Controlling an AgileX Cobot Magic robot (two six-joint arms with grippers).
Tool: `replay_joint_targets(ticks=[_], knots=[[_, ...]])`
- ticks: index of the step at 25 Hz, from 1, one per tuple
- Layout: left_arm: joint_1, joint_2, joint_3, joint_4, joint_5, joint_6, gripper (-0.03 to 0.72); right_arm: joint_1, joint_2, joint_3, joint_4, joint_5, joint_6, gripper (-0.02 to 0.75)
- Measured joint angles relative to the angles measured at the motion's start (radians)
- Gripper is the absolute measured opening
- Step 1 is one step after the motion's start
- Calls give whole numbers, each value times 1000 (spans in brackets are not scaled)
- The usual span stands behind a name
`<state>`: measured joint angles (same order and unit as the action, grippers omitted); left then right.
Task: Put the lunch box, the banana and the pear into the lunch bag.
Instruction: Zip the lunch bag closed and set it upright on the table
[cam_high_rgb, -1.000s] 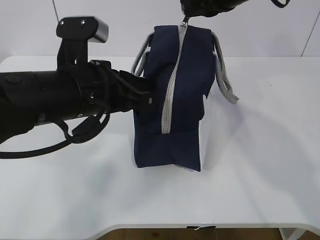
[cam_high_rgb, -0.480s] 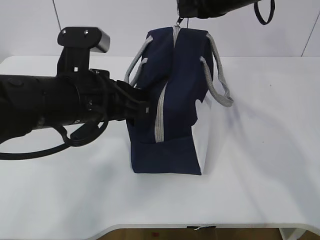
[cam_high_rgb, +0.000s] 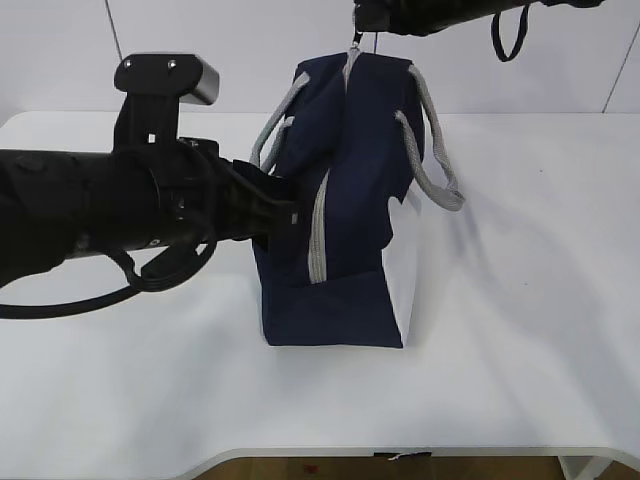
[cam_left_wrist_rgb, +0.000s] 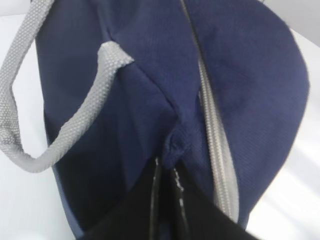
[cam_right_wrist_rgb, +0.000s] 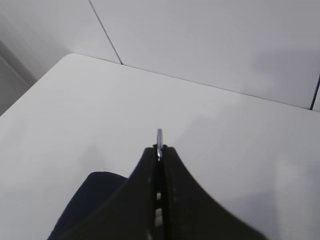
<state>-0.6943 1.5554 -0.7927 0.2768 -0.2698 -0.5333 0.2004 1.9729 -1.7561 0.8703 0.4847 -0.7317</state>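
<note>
A: Where does the lunch bag (cam_high_rgb: 340, 230) sit?

B: Upright on the white desk (cam_high_rgb: 520, 330), just beyond the left hand (cam_left_wrist_rgb: 167, 172), its long axis running away from the camera and its grey zipper (cam_high_rgb: 318, 235) climbing from the near end to the top.

A: And the left hand?

B: Closed, pinching a fold of navy fabric on the bag's side.

A: The right hand (cam_right_wrist_rgb: 159, 150)?

B: Above the bag's top, fingers together on what looks like the silver ring pull (cam_right_wrist_rgb: 159, 136); the bag stands directly below it.
</note>
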Motion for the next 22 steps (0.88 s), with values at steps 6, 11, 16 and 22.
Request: replay_joint_targets(ticks=[6,11,16,22], knots=[[0,0,0,0,-26,0,-2,-33,72,-48,95,36,-26,6],[0,0,0,0,-26,-2,-2,-61,122,-70,156,95,-32,6],[0,0,0,0,-42,-2,-2,-79,135,-76,181,132,-34,6],[0,1,0,-89,-75,-4,78,-83,139,-100,206,202,-67,6]])
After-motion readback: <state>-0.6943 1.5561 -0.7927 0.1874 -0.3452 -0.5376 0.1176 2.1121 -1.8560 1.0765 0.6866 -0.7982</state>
